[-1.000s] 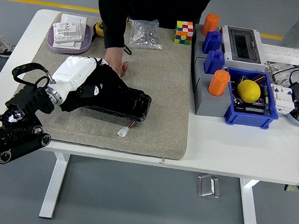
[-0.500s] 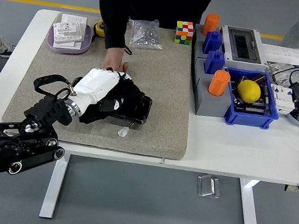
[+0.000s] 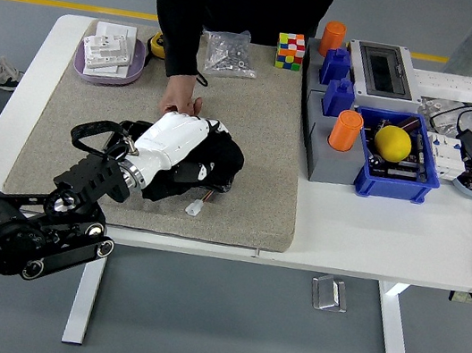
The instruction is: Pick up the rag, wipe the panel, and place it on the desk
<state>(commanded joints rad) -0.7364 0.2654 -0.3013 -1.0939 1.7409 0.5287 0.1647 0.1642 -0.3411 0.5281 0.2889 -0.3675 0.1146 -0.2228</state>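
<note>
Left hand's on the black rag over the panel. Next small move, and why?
Probably keep sweeping the left hand right, pressing the black rag along the panel. The rag is bunched under the hand on the mat, and a person's hand steadies the far edge.

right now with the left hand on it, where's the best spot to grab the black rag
Probably the bunched right end of the black rag, from above: it stands proud of the mat there, while the left hand covers the left part.

Black rag (image 3: 216,157) bunched over what seems the panel (image 3: 202,191), on the grey mat (image 3: 261,135)
</note>
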